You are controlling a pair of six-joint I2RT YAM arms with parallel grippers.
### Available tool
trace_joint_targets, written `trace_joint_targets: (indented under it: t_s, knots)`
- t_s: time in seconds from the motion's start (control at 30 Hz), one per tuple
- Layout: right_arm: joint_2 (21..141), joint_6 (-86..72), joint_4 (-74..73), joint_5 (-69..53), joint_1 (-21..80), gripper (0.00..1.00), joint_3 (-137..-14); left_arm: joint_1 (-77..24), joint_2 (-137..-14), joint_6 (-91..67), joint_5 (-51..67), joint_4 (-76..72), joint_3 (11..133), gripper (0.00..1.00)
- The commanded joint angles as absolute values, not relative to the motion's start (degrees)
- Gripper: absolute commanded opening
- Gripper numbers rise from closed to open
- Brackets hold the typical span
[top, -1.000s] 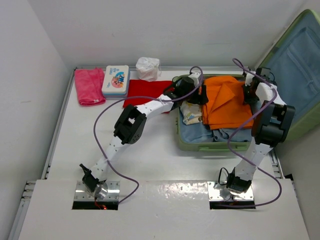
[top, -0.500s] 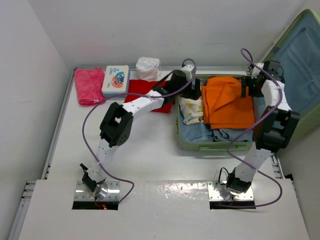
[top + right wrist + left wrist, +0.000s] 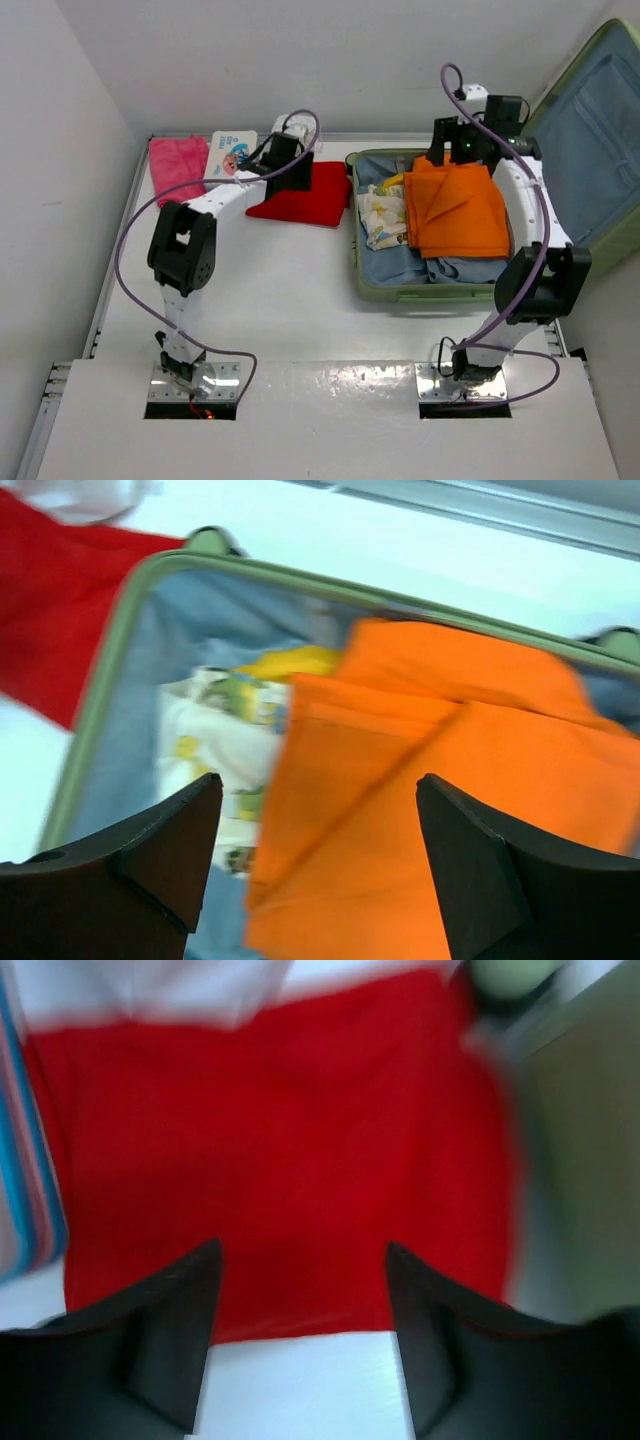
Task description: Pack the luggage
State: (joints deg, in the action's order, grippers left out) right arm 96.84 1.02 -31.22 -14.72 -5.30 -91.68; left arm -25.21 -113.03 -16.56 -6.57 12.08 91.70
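The luggage (image 3: 420, 293), a light-green suitcase, lies open on the right of the table. Its blue-lined lid (image 3: 590, 130) stands up at the far right. A folded orange cloth (image 3: 455, 210) lies in it on top of a printed white cloth (image 3: 380, 215) and blue clothes (image 3: 450, 268). My right gripper (image 3: 455, 152) hovers open over the back of the suitcase, above the orange cloth (image 3: 430, 810) and holding nothing (image 3: 320, 780). My left gripper (image 3: 292, 178) hangs open over a red cloth (image 3: 305, 195) on the table. Its fingers straddle the near edge of the red cloth (image 3: 280, 1140), with nothing gripped (image 3: 302, 1250).
A pink towel (image 3: 175, 170) and a white-and-blue printed box (image 3: 228, 155) lie at the back left. A crumpled white bag (image 3: 298, 125) sits behind the left wrist. A metal rail (image 3: 120, 240) borders the table's left side.
The right gripper opened and let go of the orange cloth, then lifted toward the suitcase's back. The left arm swung left out of the suitcase to above the red cloth.
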Motion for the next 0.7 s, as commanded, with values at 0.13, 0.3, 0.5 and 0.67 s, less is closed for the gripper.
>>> trace_joint_targets:
  t_s: [0.13,0.3,0.5,0.67]
  knots:
    - [96.7,-6.9,-29.5,-19.2,-0.5,0.76,-90.4,-22.6,-124.6,-13.8,-7.8,18.9,92.0,0.61]
    - [95.7,-15.0,-24.8,-21.4,4.4,0.76,-86.4,-22.6,-121.6,-19.2,-7.5,20.0,82.0,0.61]
    - [101.3,-18.5,-28.8,-21.2,12.7,0.76,-91.6,-23.9,-113.4,-28.9,-2.2,21.9,69.4,0.60]
    - [106.7,-21.7,-32.2,-19.1,18.4,0.74,-94.1,-23.7,-104.4,-33.3,-2.2,21.9,63.5,0.66]
